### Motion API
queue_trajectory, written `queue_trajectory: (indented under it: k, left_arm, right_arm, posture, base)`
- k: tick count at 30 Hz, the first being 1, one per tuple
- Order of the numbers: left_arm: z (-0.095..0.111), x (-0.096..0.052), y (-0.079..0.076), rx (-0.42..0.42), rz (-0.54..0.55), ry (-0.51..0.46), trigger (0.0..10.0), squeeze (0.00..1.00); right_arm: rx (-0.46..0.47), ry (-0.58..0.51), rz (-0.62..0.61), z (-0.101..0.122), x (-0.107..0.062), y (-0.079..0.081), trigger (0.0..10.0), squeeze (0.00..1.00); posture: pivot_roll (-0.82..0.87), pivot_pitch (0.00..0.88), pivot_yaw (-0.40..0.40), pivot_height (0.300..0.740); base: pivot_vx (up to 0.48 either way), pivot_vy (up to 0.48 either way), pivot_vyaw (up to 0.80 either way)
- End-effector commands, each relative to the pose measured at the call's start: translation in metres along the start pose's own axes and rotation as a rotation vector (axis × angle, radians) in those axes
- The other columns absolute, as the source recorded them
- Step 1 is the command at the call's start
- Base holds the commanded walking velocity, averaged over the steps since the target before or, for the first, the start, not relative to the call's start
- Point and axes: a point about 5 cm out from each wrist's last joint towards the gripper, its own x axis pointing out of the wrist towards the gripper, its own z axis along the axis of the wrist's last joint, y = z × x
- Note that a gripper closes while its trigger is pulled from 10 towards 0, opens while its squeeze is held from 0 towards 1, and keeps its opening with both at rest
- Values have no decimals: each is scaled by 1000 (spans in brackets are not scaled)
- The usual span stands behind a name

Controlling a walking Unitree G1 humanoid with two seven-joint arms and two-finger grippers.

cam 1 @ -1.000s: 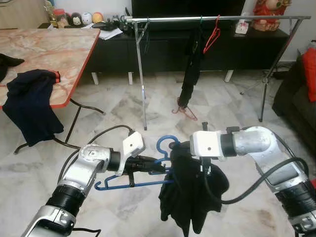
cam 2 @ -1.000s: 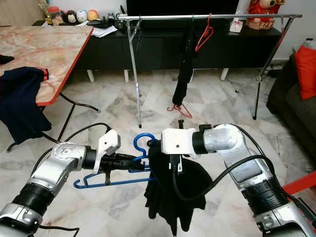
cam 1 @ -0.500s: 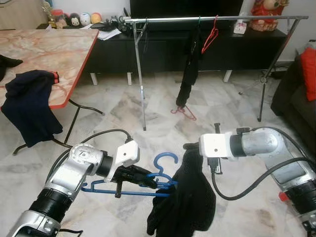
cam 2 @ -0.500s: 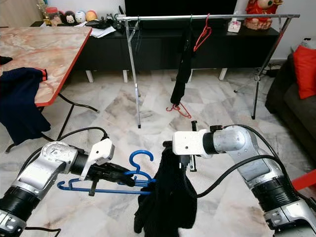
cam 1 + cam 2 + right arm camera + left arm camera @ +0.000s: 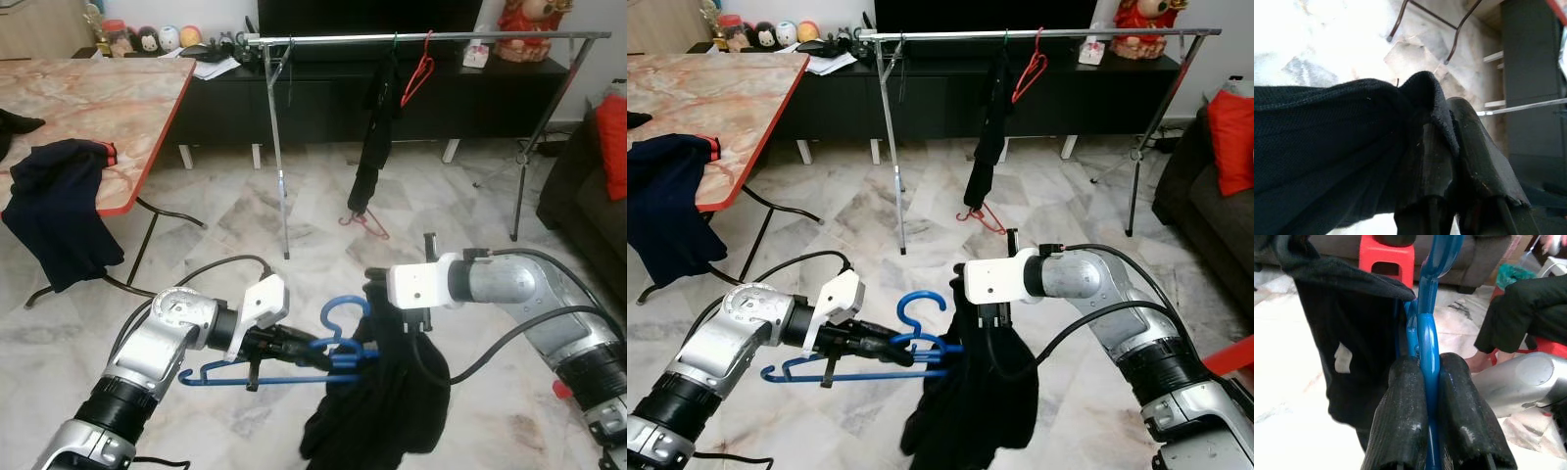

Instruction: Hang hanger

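The blue hanger (image 5: 294, 367) is clamped by the left gripper (image 5: 1427, 382) high over the floor, near the robot. A fold of the black garment (image 5: 377, 411) is pinched by the right gripper (image 5: 1457, 147) just right of the hanger's hook. The garment appears only partly threaded on. The clothes rail (image 5: 421, 37) stands well apart, far across the room, so dressing the hanger and hanging it there are judged still left.

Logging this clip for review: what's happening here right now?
The robot is putting a black garment on a blue hanger. Its left gripper is shut on the hanger near the hook; its right gripper pinches the garment's edge beside the hook. The clothes rail stands ahead across the floor, already carrying a dark garment and a red hanger.
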Motion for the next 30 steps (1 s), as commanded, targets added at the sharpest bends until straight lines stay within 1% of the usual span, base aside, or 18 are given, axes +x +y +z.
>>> queue_trajectory:
  k: [1, 2, 4, 7, 10, 11, 12, 14, 17, 19, 20, 22, 24, 25, 26, 27, 30]
  left_arm:
    - [-1, 2, 2, 35, -5, 45, 10000, 0]
    - [-4, 3, 8, 49, 62, 71, 10000, 0]
    - [-6, 4, 16, 74, 142, 96, 10000, 0]
    - [-8, 4, 19, 76, 173, 104, 10000, 0]
    - [-13, 2, 39, 121, 385, 163, 10000, 0]
    - [-13, 1, 41, 124, 416, 158, 10000, 0]
    - [-10, 1, 39, 112, 385, 119, 10000, 0]
    - [-9, 1, 33, 98, 302, 98, 10000, 0]
    - [-9, -3, 22, 80, 170, 107, 10000, 0]
    - [-8, -5, 19, 70, 124, 106, 10000, 0]
    - [-7, -8, 17, 63, 74, 106, 10000, 0]
    - [-5, -11, 15, 58, 35, 104, 10000, 0]
    - [-1, -14, 15, 57, 17, 75, 10000, 0]
    - [12, -16, 19, 49, 25, -19, 10000, 0]
    - [12, -16, 19, 49, 25, -19, 10000, 0]
    - [17, -16, 21, 45, 31, -56, 10000, 0]
    - [33, -17, 30, 2, 90, -220, 10000, 0]
  right_arm:
    - [-28, -50, -65, 10, -1, -14, 10000, 0]
    - [-25, -91, -92, 16, 0, -18, 10000, 0]
    - [-21, -128, -104, 22, 0, -20, 10000, 0]
    - [-15, -145, -108, 24, 1, -21, 10000, 0]
    - [-8, -194, -100, 33, 3, -21, 10000, 0]
    - [-10, -196, -93, 33, 4, -20, 10000, 0]
    - [-17, -191, -84, 31, 4, -18, 10000, 0]
    - [-20, -186, -83, 29, 3, -17, 10000, 0]
    - [-18, -180, -80, 28, 2, -18, 10000, 0]
    - [-20, -172, -71, 27, 2, -17, 10000, 0]
    - [-23, -169, -70, 26, 2, -16, 10000, 0]
    - [-23, -167, -69, 26, 4, -16, 10000, 0]
    - [-29, -162, -65, 26, 5, -15, 10000, 0]
    - [-26, -166, -66, 27, 6, -15, 10000, 0]
    - [-26, -166, -66, 27, 6, -15, 10000, 0]
    - [-25, -168, -67, 27, 6, -15, 10000, 0]
    - [-25, -178, -69, 29, 8, -14, 10000, 0]
  posture:
    - [-114, 0, -25, 740]
    - [-112, 0, -22, 740]
    - [-112, 0, -22, 740]
    - [-108, 0, -22, 740]
    - [-109, 0, -20, 740]
    - [-109, 0, -20, 740]
    - [-109, 0, -20, 740]
    - [-110, 0, -20, 740]
    - [-111, 0, -20, 740]
    - [-111, 0, -19, 740]
    - [-110, 0, -20, 740]
    - [-110, 0, -20, 740]
    - [-110, 0, -20, 740]
    - [-105, 3, -22, 740]
    - [-105, 3, -22, 740]
    - [-105, 3, -22, 740]
    - [-105, 2, -20, 740]
  base:
    - [0, 0, 0]
    - [0, 0, 0]
    - [0, 0, 0]
    - [0, 0, 0]
    - [0, 0, 0]
    - [0, 0, 0]
    - [0, 0, 0]
    - [0, 0, 0]
    - [0, 0, 0]
    - [0, 0, 0]
    - [0, 0, 0]
    - [0, 0, 0]
    - [0, 0, 0]
    - [0, 0, 0]
    - [0, 0, 0]
    - [0, 0, 0]
    - [0, 0, 0]
